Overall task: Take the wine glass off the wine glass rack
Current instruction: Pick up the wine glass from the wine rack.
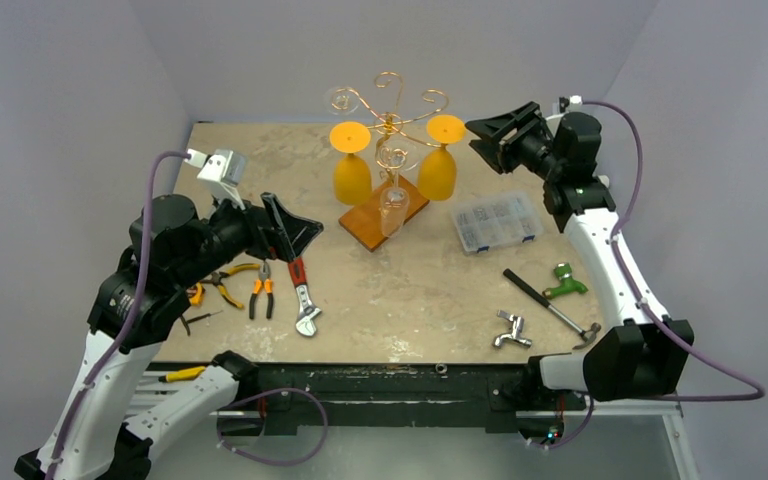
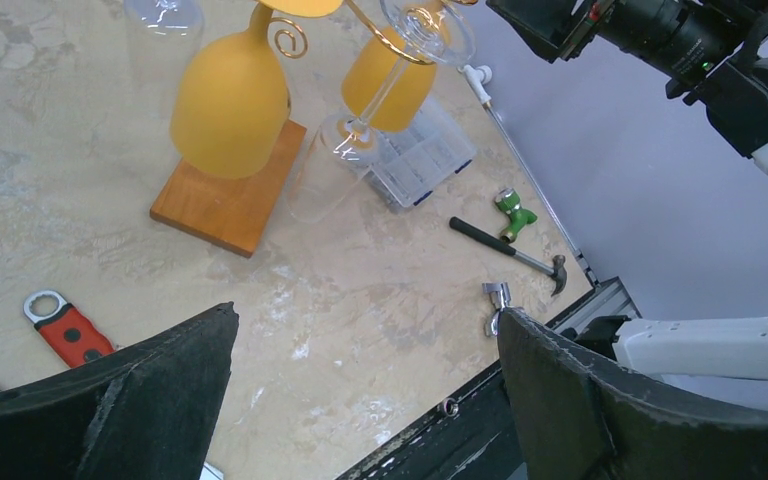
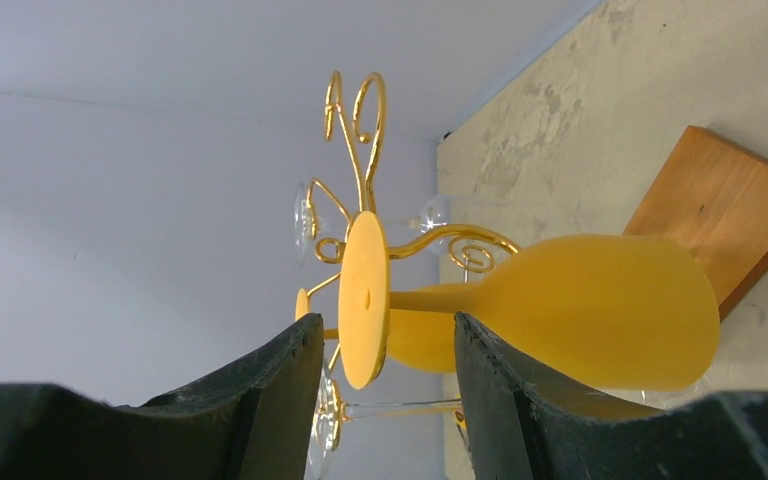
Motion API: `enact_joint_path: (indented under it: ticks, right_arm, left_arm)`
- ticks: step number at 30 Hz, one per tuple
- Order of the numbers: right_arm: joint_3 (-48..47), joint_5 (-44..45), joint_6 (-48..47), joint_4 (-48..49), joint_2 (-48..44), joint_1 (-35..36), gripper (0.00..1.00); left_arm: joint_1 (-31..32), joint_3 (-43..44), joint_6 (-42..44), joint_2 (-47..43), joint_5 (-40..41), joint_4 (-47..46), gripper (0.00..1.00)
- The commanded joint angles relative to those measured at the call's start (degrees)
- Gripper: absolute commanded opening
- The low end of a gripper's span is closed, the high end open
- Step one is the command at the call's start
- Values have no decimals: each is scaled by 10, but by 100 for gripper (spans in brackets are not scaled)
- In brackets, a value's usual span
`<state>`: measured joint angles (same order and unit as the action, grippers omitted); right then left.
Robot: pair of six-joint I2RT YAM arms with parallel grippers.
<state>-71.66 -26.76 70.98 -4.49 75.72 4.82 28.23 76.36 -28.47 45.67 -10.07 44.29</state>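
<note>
Your right arm is stretched out level, right gripper (image 3: 385, 322) half-open beside the yellow wine glass (image 3: 600, 310) on the rack (image 3: 720, 210); left gripper (image 2: 365, 325) hangs wide open

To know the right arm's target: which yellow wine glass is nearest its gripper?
The yellow glass on the right side of the rack; the right gripper is beside its foot. The other yellow glass hangs left.

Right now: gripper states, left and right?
Left gripper: open, holding nothing.
Right gripper: open, aimed at the foot of the nearer yellow wine glass, nothing gripped.
</note>
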Motion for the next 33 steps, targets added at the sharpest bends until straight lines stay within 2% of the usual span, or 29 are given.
enact_joint_path:
  ticks: [1,33]
  right_arm:
    - [-9,-29,2,41,0,-1,49]
    - [-38,-80,11,64,45,-1,35]
  left_arm:
    - [2,7,-5,2,1,-16,99]
    - [2,2,-9,9,12,-22,99]
